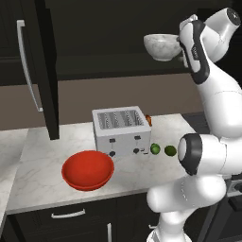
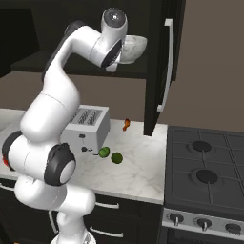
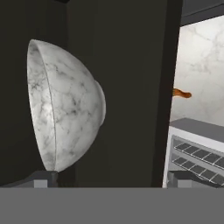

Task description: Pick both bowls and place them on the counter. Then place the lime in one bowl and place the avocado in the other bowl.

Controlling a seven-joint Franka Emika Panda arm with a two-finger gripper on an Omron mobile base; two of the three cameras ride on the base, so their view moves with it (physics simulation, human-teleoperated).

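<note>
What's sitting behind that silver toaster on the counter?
Behind the toaster, a small orange-brown thing lies on the counter near the wall; the left base view shows just its edge past the toaster's corner. What it is, I cannot tell. Anything else directly behind is hidden.

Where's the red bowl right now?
The red bowl sits on the marble counter in the left base view, in front of the toaster and to its left, near the counter's front edge.
</note>
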